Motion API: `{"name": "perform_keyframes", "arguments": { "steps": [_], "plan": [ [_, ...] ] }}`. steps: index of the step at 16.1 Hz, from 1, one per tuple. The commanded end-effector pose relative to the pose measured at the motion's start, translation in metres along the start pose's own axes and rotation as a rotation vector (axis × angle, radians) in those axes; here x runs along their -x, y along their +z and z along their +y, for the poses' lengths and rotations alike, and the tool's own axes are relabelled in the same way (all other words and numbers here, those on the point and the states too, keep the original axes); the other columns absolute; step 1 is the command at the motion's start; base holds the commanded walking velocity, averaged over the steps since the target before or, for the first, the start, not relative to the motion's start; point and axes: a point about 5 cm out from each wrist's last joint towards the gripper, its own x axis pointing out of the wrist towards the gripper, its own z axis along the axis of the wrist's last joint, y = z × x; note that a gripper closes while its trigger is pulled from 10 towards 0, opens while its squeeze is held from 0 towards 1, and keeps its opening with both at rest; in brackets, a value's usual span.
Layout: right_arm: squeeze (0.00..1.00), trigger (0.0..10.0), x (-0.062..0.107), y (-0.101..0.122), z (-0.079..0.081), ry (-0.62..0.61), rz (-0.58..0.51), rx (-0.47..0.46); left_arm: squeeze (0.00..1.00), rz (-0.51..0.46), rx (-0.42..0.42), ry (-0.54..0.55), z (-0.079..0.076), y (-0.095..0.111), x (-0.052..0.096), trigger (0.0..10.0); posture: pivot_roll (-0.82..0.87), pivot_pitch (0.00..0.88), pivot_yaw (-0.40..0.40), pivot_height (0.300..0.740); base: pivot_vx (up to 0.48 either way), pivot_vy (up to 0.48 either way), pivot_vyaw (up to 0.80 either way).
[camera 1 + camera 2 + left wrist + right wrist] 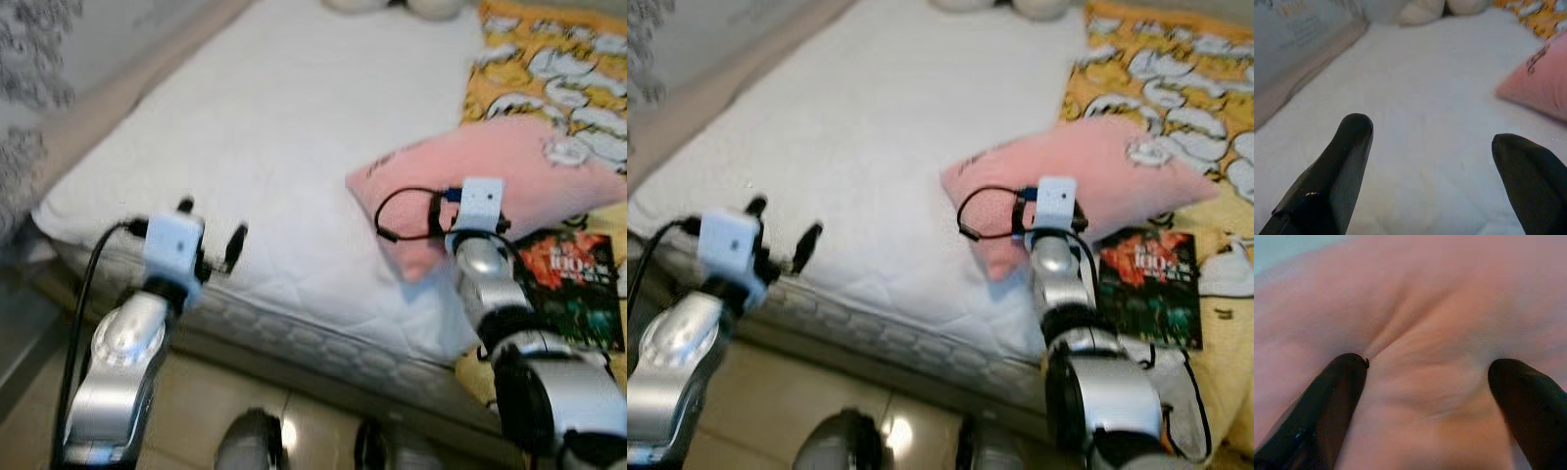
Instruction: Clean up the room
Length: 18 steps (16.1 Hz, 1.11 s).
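Pink pillow (490,181) lies on the white mattress (274,147), its far end on the yellow patterned blanket (549,59). We press our right gripper (1425,377) into it, fingers spread, fabric creased between them. Our left gripper (1435,142) hovers open over the mattress edge. Beside the pillow lies a dark book (573,289).

**What is sitting around the hands**

A white mattress (294,127) is lying under and ahead of the left gripper (211,223) and is stretching far past it. Its quilted side is facing down toward the shiny tan floor (196,401) below that gripper. Two pale soft toys (1420,10) are resting far ahead, at the far end of the mattress. A yellow blanket (549,59) with white shapes is spreading out beyond the right gripper (1427,367) and off to its right. A wall (29,49) with grey patterns is standing to the left of the left gripper.
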Motion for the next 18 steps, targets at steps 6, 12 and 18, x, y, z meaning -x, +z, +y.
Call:
{"name": "perform_keyframes", "arguments": {
  "steps": [6, 12, 18],
  "plan": [
    [0.0, 0.0, 0.005, -0.031, 0.003, 0.034, 0.228, -0.188, 0.0, 0.013, 0.027, -0.039, -0.01, 0.007, -0.002, 10.0, 0.27, 0.243, -0.002, 0.7, 0.0, 0.0, 0.0],
    [0.0, 0.0, 0.003, -0.02, 0.019, 0.066, 0.211, -0.233, 0.0, 0.008, 0.065, -0.109, -0.026, 0.008, -0.019, 10.0, 0.22, 0.215, 0.036, 0.7, 0.0, 0.0, 0.0],
    [0.0, 0.0, 0.002, -0.014, 0.02, 0.107, 0.179, -0.138, 0.0, 0.008, 0.09, -0.137, -0.033, 0.006, -0.03, 10.0, 0.18, 0.187, 0.032, 0.7, 0.0, 0.0, 0.0]
  ]
}}
